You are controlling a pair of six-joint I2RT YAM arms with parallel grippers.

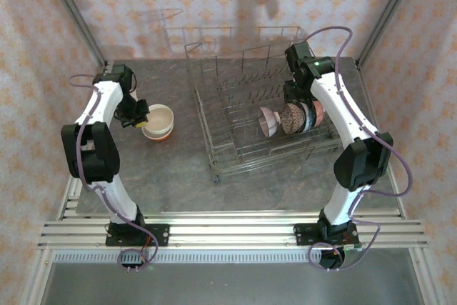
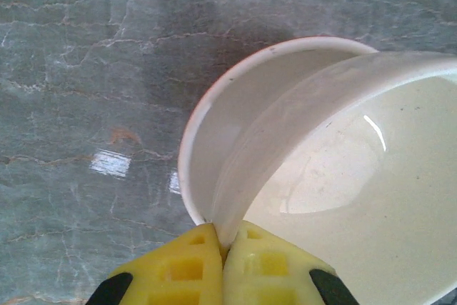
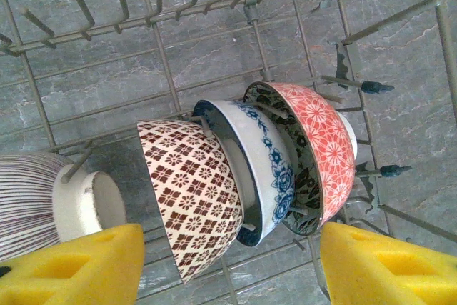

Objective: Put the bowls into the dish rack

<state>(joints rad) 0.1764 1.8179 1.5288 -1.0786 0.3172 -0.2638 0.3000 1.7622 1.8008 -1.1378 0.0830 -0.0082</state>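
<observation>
Four patterned bowls (image 3: 203, 191) stand in the dish rack (image 1: 228, 98) — right hand (image 3: 232, 262) spread wide above them. Left of the rack, two bowls (image 1: 158, 122) nest on the counter (image 1: 171, 176) (cream bowl (image 2: 357, 176) inside pinkish), left hand (image 2: 223, 248) pinching the cream rim.

Grey marbled table (image 1: 178, 176) bears the dish rack (image 1: 211, 149) and nested bowls (image 1: 158, 122).

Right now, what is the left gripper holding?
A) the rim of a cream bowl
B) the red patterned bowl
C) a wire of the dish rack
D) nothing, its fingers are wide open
A: in the left wrist view the left gripper has its yellow fingers closed on the rim of the cream bowl, over the table left of the dish rack.
</observation>
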